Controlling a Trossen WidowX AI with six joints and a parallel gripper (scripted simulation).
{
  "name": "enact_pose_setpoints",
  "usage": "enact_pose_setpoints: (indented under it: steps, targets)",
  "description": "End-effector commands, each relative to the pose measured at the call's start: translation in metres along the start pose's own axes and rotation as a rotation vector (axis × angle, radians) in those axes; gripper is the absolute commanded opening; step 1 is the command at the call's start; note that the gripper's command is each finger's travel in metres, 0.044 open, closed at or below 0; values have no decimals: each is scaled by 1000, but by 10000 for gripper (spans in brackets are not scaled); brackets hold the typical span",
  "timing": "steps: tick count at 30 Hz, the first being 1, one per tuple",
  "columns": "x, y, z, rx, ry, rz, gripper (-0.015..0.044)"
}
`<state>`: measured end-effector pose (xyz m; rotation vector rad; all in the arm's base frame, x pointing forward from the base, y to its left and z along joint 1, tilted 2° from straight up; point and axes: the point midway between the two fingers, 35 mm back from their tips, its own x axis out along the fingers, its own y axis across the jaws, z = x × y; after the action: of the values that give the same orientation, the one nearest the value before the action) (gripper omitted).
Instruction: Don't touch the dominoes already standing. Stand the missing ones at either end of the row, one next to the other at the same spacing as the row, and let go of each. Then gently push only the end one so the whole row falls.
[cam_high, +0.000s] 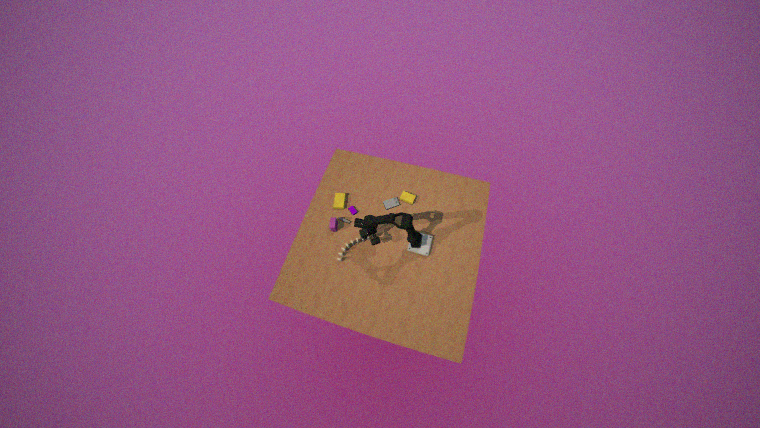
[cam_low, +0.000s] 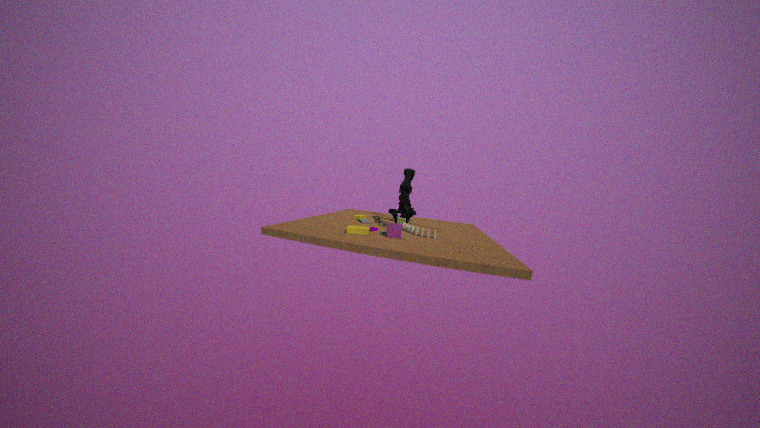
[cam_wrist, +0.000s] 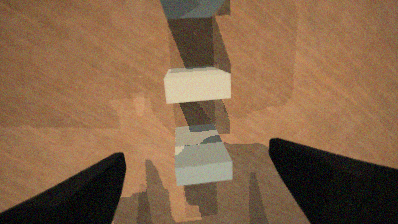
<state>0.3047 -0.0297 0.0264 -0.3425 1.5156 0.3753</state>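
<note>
Between the wide-open, empty end effector (cam_wrist: 197, 175) fingers stands a domino (cam_wrist: 203, 161) heading the row (cam_high: 349, 247).

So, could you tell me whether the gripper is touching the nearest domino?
Apart: in the wrist view, bare table shows between both fingers and the domino.
</note>
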Motion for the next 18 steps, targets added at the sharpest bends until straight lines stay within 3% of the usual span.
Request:
enact_pose_setpoints:
  steps: [1, 4, 11, 18]
  targets:
    - [1, 0, 0, 3, -1, 0, 440]
    - [-19, -2, 4, 3, -1, 0, 440]
    - [-122, -1, 2, 0, 0, -1, 440]
    - [-132, -1, 0, 19, 0, -1, 440]
